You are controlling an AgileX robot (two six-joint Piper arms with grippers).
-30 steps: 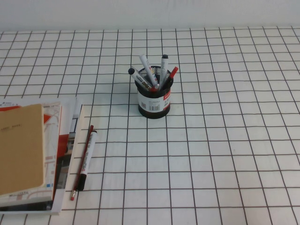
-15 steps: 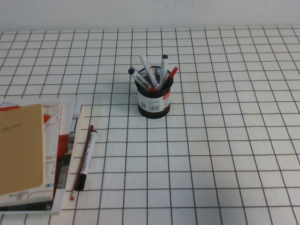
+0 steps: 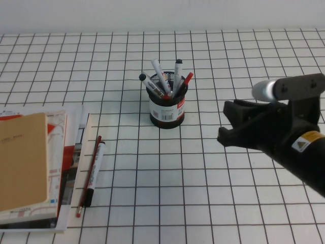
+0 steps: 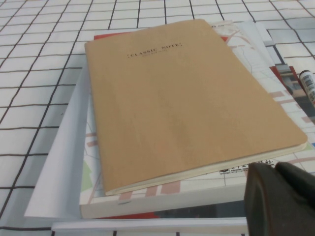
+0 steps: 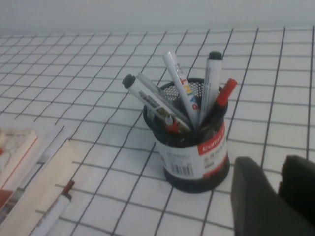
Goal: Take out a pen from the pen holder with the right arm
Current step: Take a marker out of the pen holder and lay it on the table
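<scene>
**High view: right claw near the pen holder, nothing held**

The right gripper (image 3: pixel 222 120) hangs over the checked table (image 3: pixel 244 61) with its two fingers a narrow way apart and nothing between them. The black mesh pen holder (image 3: pixel 166 109) stands upright ahead of the claw and off to its left, near but apart from it. Three grey markers, two with black caps (image 3: pixel 160 75), and one red pen (image 3: pixel 186 80) lean in it, all untouched.

In the right wrist view the holder (image 5: pixel 194 152) sits just beyond the fingertips (image 5: pixel 251 191). Its white label carries a barcode and a red band with white lettering that is cut off and cannot be read whole. A yellow warning sticker (image 3: pixel 302 144) sits on the arm behind the claw.

The left gripper (image 4: pixel 276 173) hovers at the near corner of a tan notebook (image 4: pixel 192 93) printed "CLASSIC NOTE", on top of a stack of booklets. Its state cannot be told. A loose marker (image 3: pixel 94 172) and a red pencil (image 3: pixel 88 178) lie far left of the right claw, beside that stack.
</scene>
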